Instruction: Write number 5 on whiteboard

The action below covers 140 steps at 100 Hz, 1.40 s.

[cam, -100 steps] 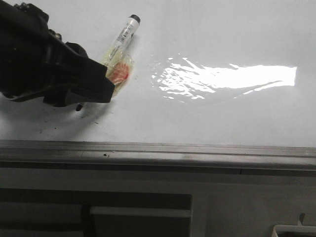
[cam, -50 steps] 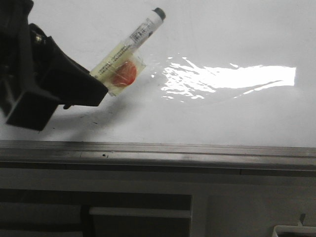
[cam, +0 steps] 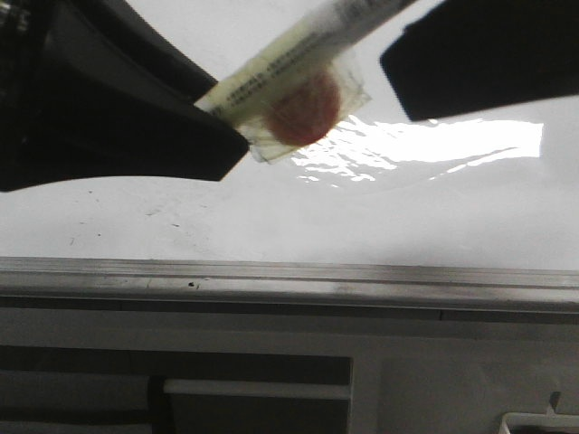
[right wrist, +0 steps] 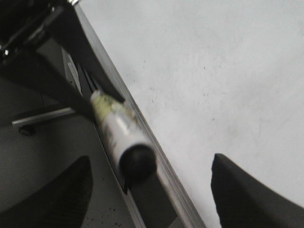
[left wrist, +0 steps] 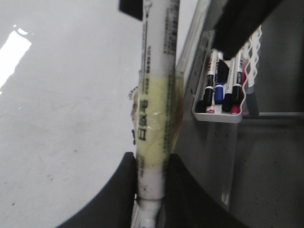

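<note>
This looks like a robot lab or test workspace rather than a home. A large glossy whiteboard [cam: 380, 217] lies flat as the working surface, edged by a grey metal strip [cam: 289, 278] and catching a hard glare from overhead lighting. Clipped beside it is a white plastic tray [left wrist: 219, 113] stocked with several spare markers [left wrist: 218, 80], black, blue and red. Below the board's edge sit plain grey panels and metal framing [cam: 271, 380], bare and undecorated.

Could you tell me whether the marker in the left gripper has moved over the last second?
Yes. The marker has risen toward the camera and shifted right, now overlapping the glare patch on the whiteboard, still held by the left gripper.
</note>
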Available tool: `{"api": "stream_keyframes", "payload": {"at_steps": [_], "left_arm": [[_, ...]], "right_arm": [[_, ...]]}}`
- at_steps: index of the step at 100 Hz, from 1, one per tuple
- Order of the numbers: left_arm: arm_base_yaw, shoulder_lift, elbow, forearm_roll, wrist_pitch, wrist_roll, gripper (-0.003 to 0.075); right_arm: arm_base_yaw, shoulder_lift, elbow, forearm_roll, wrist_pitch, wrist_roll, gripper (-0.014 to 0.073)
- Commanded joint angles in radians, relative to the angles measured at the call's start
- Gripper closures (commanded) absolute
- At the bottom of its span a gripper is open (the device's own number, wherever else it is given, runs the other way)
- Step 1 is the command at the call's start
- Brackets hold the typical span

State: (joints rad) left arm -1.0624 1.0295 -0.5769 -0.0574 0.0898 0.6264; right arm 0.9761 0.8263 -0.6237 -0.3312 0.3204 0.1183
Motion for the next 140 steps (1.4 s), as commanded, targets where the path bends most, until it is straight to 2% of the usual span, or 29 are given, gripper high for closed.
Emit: {"api": "stream_keyframes", "payload": {"at_steps": [1,43,77,89,122,134,140], "left_arm": [[-0.042,-0.018,-0.026,-0.001,-0.067,-0.003,0.074],[-0.065,-0.018,-0.026,-0.001,-0.074,-0.003,0.074],[-0.065,-0.018,-0.026,-0.001,-0.078,-0.003,0.074],[-0.065,-0.018,-0.026,-0.001,-0.078,-0.003,0.074],[-0.065,-0.018,-0.026,-0.007,-0.078,-0.003,0.074],[-0.065,-0.018,-0.026,-0.039,-0.09,-0.011,0.0736],[-0.065,-0.018,-0.026,-0.095,-0.105,-0.011,0.0692]], "right_arm": [[0.0,0.004,-0.037,0.01,-0.127,-0.013,0.0126],[0.004,0.033,-0.037,0.087,-0.133,-0.013,0.0126],[0.064,0.113,-0.037,0.091,-0.177,-0.013,0.013],[0.064,0.113,-0.037,0.094,-0.177,-0.013,0.0224],[0.064,0.111,-0.037,0.094,-0.169,-0.013,0.0665],[0.064,0.111,-0.037,0.094,-0.166,-0.013,0.0663],[0.064,0.111,-0.037,0.094,-0.166,-0.013,0.0663]]}}
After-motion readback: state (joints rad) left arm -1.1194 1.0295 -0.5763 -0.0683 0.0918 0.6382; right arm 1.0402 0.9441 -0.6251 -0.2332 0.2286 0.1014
